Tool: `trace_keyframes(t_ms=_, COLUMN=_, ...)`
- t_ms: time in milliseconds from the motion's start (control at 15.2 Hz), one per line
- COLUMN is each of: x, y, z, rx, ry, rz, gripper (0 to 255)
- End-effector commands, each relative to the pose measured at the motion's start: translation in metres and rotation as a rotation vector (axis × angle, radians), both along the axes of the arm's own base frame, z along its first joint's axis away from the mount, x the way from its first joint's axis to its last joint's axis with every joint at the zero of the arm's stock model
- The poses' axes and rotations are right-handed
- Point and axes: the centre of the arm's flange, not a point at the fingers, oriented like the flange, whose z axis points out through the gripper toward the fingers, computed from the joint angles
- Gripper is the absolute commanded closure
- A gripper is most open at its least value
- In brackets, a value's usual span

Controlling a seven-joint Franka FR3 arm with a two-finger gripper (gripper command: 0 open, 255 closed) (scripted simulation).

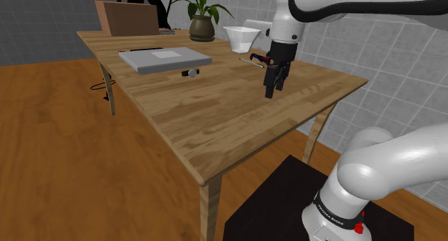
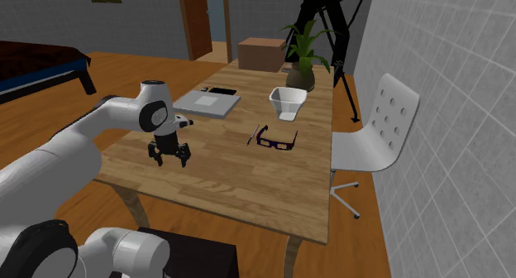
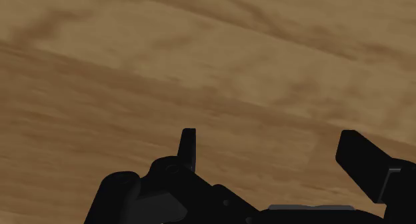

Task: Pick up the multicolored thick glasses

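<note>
The thick glasses [image 2: 277, 141] lie on the wooden table [image 2: 223, 174], with dark purple-blue frames and a touch of red. In the shoulder view the glasses [image 1: 255, 59] peek out just behind the hand. My black gripper [image 2: 169, 157] hangs open over bare wood, well off to the second exterior view's left of the glasses. The gripper [image 1: 273, 86] points down close above the tabletop. From the wrist, the gripper [image 3: 273, 156] has its fingers [image 3: 189, 148] spread with only wood grain between them.
A white bowl [image 2: 287, 102] stands just beyond the glasses. A flat grey slab [image 2: 207, 103] lies farther along the table, with a small dark object [image 1: 190, 72] beside it. A potted plant [image 2: 302, 63] and a cardboard box [image 2: 261, 53] sit at the far end. A white chair [image 2: 374, 136] stands beside the table.
</note>
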Motion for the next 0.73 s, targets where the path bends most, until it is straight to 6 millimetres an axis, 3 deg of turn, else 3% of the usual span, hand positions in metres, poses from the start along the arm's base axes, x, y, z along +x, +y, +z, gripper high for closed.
trace_keyframes(t_ms=0, x=0.000, y=0.000, z=0.000, rx=0.000, ry=0.000, rz=0.000, gripper=0)
trace_keyframes(t_ms=660, x=0.080, y=-0.102, z=0.020, rx=-0.010, ry=0.005, rz=-0.014, gripper=0)
